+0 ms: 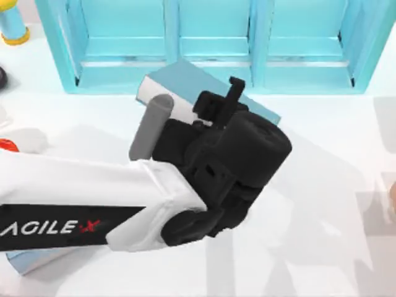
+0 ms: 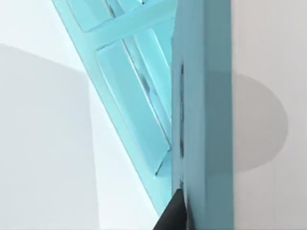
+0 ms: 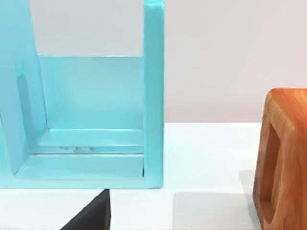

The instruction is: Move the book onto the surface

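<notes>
- The tabletop (image 1: 322,185) was a broad, plain white surface, crossed by grey shadows of the arm.
- The light blue shelf unit (image 1: 216,49) stood along the far edge of the tabletop, its open compartments facing the camera in the top view.
- The left arm (image 1: 80,198), white with a black AgileX band, reached in from the top view's left, its black wrist over the middle of the tabletop.
- The book (image 1: 185,80), teal-blue with a strip of white page edges at its left end, lay tilted just in front of the shelf unit's middle compartments, its near part hidden under the arm's wrist. Whether it rested on the tabletop or was lifted clear could not be told.
- In the left wrist view the book (image 2: 206,120) appeared as a tall teal slab standing close before the camera, with the shelf unit (image 2: 129,105) slanting behind it.
- The left tool (image 1: 223,102) sat over the book's cover; one dark fingertip (image 2: 173,213) lay against the book's edge in the left wrist view. How far its fingers were spread could not be told.
- The right wrist view faced one end compartment of the shelf unit (image 3: 153,96), with a wooden block (image 3: 283,158) standing apart from it on the tabletop (image 3: 206,148).
</notes>
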